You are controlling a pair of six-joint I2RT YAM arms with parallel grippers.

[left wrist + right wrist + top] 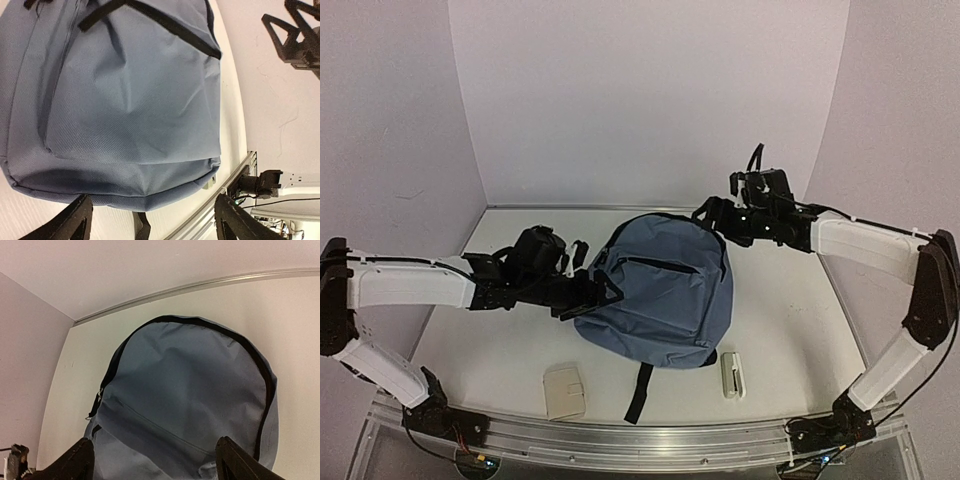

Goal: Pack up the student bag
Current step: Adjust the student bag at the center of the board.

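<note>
- The bag (pixel 660 290) lies flat in the middle of the desk (pixel 790 310), front side up. Its rounded top is at 12 o'clock and its wide bottom at 6.
- It is slate-blue fabric and by far the largest thing there.
- A black pocket zip (pixel 655 265) runs across the front, above the middle.
- A black strap (pixel 638 392) trails out from under the bottom edge toward 6 o'clock.
- In the right wrist view the bag (pixel 190 390) fills the lower half, with a black main zip (pixel 250 355) arching round its rim.
- In the left wrist view the bag (pixel 130 100) shows creased fabric, and its seamed edge rests on the desk.
- The left gripper (pixel 592 278) sits at the bag's 9 o'clock edge, reaching in from the left.
- Its fingers (pixel 70 222) are spread wide and hold nothing. From above I cannot tell whether the tips brush the fabric.
- The right gripper (pixel 715 215) hangs at the bag's 1 o'clock corner, just beside the rim.
- Its fingers (pixel 75 462) are also spread wide with nothing between them, and the bag lies beyond them.
- A small pale pouch (pixel 565 390) lies on the desk at 7 o'clock from the bag, near it but apart.
- A small white item (pixel 732 373) lies at 5 o'clock, just beside the bag's bottom corner. It is too small to say what it is.
- A metal rail (pixel 670 440) runs along the desk's near edge at 6 o'clock and carries both arm bases.
</note>
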